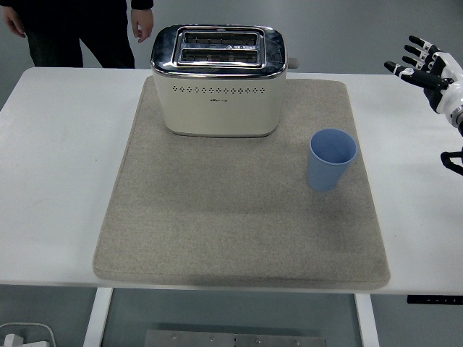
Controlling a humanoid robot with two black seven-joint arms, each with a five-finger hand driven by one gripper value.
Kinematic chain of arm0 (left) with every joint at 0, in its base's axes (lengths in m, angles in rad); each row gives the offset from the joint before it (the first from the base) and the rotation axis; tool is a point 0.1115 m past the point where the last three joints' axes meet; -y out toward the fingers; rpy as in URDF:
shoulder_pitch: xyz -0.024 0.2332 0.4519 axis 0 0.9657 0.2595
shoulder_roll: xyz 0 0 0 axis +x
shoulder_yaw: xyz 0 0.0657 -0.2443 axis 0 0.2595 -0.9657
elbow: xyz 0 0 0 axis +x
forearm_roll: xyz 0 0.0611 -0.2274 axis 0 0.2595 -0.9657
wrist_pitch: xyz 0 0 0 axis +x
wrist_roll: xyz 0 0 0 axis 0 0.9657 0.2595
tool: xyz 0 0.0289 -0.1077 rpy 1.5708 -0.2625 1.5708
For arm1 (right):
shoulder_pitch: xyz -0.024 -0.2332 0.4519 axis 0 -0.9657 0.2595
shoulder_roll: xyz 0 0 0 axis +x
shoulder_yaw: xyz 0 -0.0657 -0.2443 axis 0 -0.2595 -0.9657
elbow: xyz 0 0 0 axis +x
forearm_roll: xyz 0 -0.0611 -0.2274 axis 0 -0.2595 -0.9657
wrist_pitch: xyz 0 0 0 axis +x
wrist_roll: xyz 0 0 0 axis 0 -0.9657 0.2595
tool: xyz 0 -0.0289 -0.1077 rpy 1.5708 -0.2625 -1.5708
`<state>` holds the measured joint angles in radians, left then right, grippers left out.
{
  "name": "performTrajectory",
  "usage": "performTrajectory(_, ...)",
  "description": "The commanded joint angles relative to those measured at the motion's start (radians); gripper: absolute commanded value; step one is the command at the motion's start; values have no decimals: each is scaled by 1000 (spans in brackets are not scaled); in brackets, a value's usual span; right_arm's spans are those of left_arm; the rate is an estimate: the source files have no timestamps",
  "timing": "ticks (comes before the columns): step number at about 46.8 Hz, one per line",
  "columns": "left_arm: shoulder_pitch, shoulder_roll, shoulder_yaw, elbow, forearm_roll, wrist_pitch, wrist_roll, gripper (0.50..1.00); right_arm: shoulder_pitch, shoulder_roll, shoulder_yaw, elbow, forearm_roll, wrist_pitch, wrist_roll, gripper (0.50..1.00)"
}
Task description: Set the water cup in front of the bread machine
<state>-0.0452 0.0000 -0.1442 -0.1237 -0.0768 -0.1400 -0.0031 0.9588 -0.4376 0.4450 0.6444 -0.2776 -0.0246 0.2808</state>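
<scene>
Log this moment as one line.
right hand: open, raised at table's right | blue cup: upright on mat, untouched | toaster: mat's far side

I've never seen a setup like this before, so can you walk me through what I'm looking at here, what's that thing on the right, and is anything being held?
This is one picture, taken from a camera mounted high on a humanoid robot, looking forward and down over its white table. The black and white thing at the right edge is the right robot hand, raised above the table's far right corner with its fingers spread. It holds nothing. The left robot hand is out of view.

On the table lies a grey-beige mat. At the mat's far side stands a cream and chrome toaster, the "bread machine" of the task, with two empty slots on top. A blue cup stands upright on the mat, nearer than the toaster and off to its right, touched by nothing. At the top left, a person in dark clothes stands behind the table.
</scene>
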Motion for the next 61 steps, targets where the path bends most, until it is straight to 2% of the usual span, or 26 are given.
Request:
performTrajectory(1,1,0,-6,-1,-1,0,0,1000,0,-1,0,0,0,0,0,924)
performTrajectory(46,13,0,-3,9,-9,7,0,1000,-23,0,-11,26,-9,8,1,924)
performTrajectory(54,13,0,-2,9,-9,7,0,1000,-34,-10,-6,69,-11,8,1,924)
performTrajectory(61,13,0,-3,9,-9,7,0,1000,-41,-65,-12,156,-14,11,17,924)
